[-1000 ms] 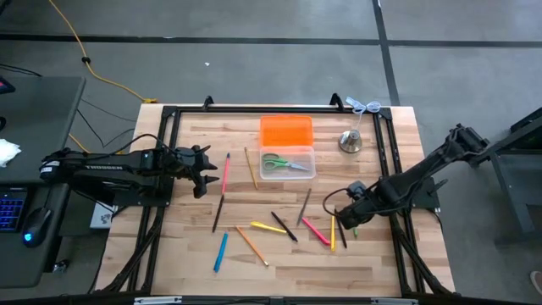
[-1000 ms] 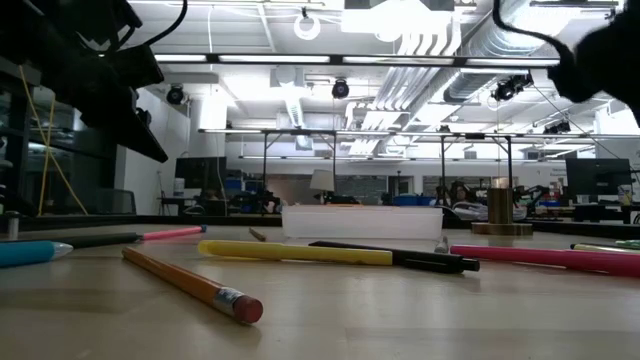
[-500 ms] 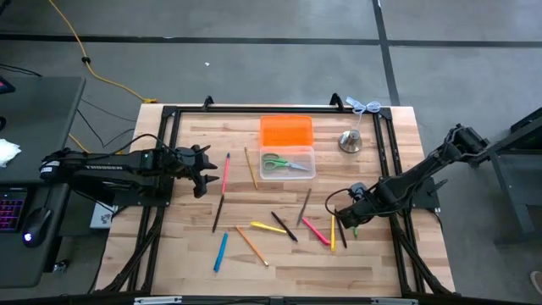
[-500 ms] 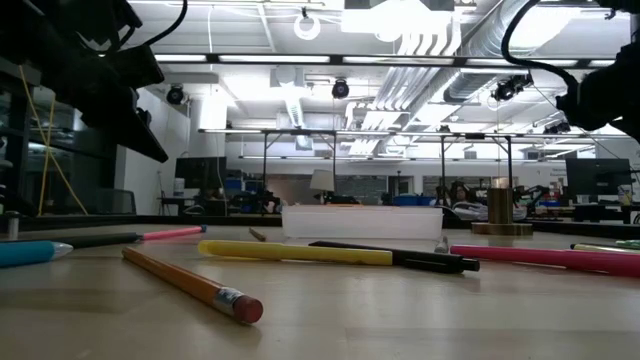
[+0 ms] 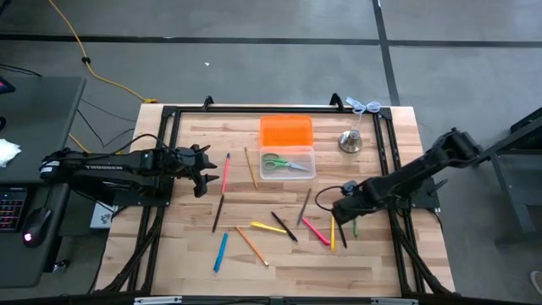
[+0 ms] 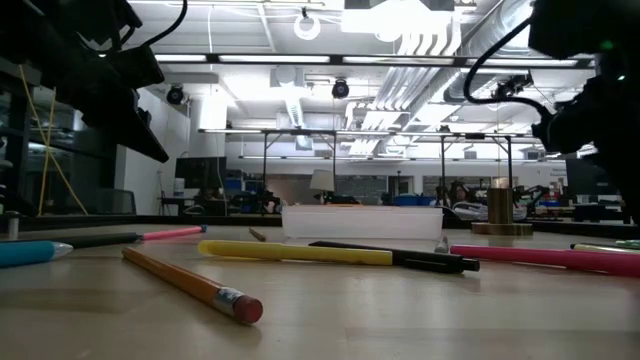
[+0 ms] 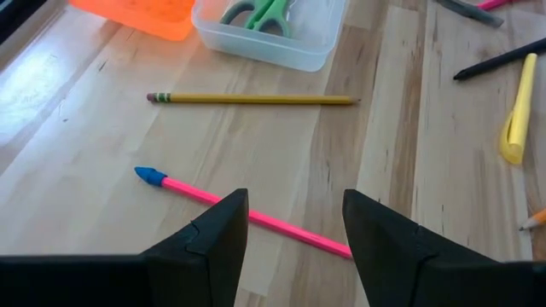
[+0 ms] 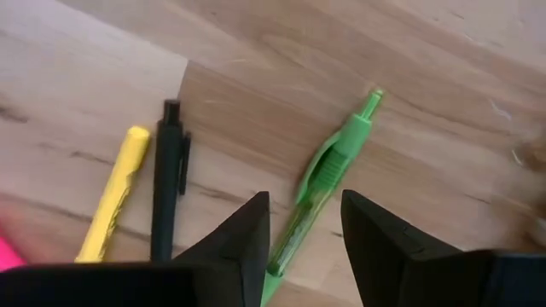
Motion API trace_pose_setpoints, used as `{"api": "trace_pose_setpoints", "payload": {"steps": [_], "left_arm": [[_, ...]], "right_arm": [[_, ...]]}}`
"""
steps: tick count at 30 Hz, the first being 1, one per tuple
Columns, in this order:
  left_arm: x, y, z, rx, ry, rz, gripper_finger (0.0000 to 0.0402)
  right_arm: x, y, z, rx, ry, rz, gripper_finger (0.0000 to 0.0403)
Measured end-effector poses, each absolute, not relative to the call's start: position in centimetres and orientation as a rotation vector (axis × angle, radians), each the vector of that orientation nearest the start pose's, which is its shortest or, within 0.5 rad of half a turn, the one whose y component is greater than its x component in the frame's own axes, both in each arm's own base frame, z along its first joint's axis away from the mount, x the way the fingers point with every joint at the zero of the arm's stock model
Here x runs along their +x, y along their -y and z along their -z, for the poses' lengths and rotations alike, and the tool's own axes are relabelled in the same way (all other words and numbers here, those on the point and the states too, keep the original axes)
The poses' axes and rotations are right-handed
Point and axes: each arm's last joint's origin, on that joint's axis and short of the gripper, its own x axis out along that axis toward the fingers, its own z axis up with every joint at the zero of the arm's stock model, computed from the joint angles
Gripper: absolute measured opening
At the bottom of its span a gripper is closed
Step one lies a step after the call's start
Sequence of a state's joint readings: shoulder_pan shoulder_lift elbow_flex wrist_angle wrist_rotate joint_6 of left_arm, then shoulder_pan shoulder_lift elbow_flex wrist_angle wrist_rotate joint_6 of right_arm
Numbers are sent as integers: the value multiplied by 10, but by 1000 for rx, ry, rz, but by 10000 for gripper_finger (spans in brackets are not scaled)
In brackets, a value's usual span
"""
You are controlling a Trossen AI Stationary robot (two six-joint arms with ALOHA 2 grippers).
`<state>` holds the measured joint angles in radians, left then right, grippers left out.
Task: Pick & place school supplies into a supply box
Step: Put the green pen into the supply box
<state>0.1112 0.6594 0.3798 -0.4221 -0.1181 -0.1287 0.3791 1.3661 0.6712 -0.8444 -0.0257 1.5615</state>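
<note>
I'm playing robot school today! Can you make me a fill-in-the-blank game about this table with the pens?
1. Inside the clear supply box lie green-handled ____.
2. The lid beside the box is coloured ____.
3. Between the right end effector fingers lies a ____ pen.
4. Under the left end effector lies a pink pencil with a ____ tip.

Missing words: scissors; orange; green; blue

The left arm reaches in level from the left side of the desk, its left hand at the end with fingers parted and nothing between them. The right arm comes in from the right edge, folded at the elbow and sloping down toward the desk — its right hand sits low, fingers partly open over a green pen, not yet gripped — both hands clear of each other.
</note>
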Motion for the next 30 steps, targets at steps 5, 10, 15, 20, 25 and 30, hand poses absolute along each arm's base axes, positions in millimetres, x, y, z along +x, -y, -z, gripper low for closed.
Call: {"api": "trace_pose_setpoints", "payload": {"steps": [5, 10, 15, 20, 25, 30], "left_arm": [[136, -19, -193, -121, -688, -264, 223], [136, -19, -193, -120, -689, -264, 223], [136, -19, -193, -120, -689, -264, 223], [136, -19, -193, -120, -688, -264, 223], [136, -19, -193, -120, -689, -264, 223], [136, -19, -193, -120, -689, -264, 223]], "right_arm": [[184, -74, -147, 925, -1396, 908, 124], [186, -75, -139, 910, -1425, 931, 124], [190, -77, -133, 904, -1437, 940, 122], [192, -78, -130, 895, -1439, 948, 101], [192, -77, -129, 890, -1433, 951, 66], [192, -77, -129, 882, -1427, 958, 33]]}}
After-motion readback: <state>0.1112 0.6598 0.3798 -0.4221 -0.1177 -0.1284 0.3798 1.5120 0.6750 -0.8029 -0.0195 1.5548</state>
